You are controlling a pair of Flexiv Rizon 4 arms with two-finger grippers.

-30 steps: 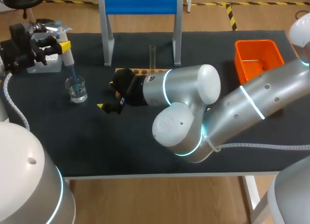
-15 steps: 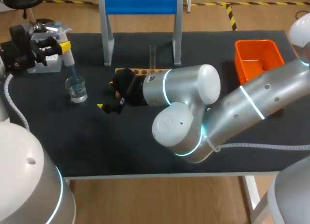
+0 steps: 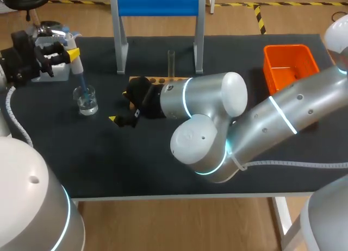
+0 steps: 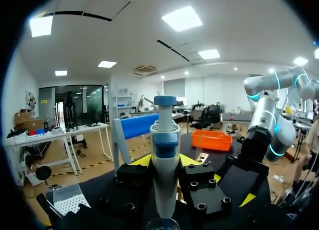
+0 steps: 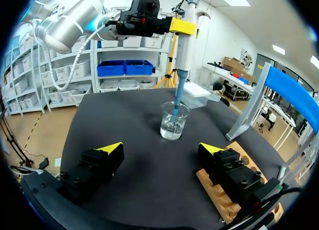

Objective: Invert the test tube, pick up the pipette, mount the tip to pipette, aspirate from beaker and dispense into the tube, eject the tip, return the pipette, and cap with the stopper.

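The far-left clear glass beaker (image 3: 86,100) holds liquid and the tip of the white-and-blue pipette (image 4: 165,135). The left tool (image 4: 164,163) grips the pipette; the right tool (image 5: 161,148) gapes, empty.

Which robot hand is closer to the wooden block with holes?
The right. The right gripper sits open right beside the wooden rack; the left gripper is far off, holding the pipette over the beaker.

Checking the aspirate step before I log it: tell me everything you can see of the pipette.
The pipette is a white plastic barrel with a blue plunger cap, a blue band below it and a slim blue tip mounted. It stands upright, clamped on both sides by the left gripper. The tip reaches down inside the glass beaker, apparently into its clear liquid. Nothing else is seen touching it.
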